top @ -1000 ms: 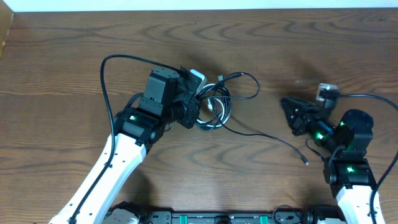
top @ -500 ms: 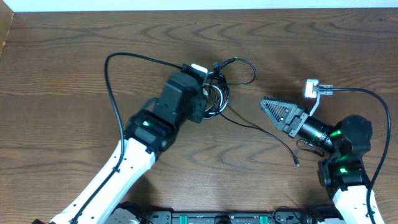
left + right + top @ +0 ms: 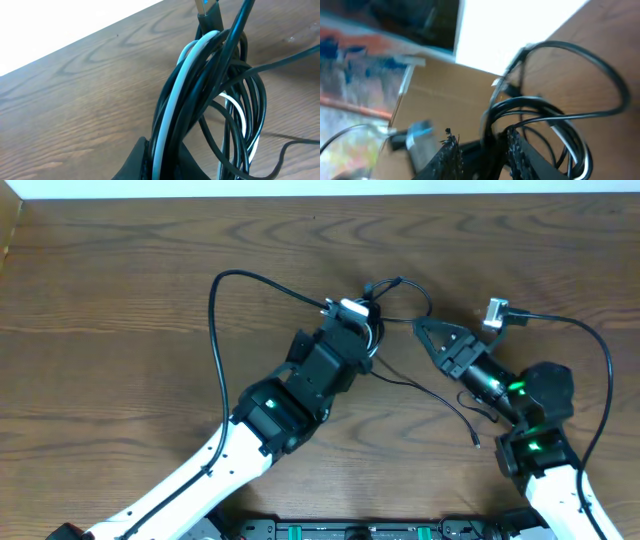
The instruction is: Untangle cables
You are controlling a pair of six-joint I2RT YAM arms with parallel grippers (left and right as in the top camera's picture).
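Note:
The cables, black and white cords wound in one bundle [image 3: 388,298], are lifted at the table's centre-back. My left gripper [image 3: 365,330] is shut on the bundle. In the left wrist view the white and black strands [image 3: 200,85] rise straight out of the gripper [image 3: 162,152]. A plug end [image 3: 209,11] points up at the top. My right gripper [image 3: 428,330] reaches in from the right and stands open. In the right wrist view a black strand [image 3: 489,135] passes between the fingers [image 3: 516,147] of the gripper [image 3: 482,142]. A loose black tail [image 3: 440,402] trails across the table.
A thick black wire [image 3: 215,300] arcs from the left arm. Another wire [image 3: 590,340] with a grey connector [image 3: 497,310] loops behind the right arm. The table's far edge [image 3: 320,196] runs along the top, its left edge [image 3: 8,235] at the corner.
My left gripper has carried the bundle to the right and farther back. My right gripper has swung left toward it and now straddles a black strand.

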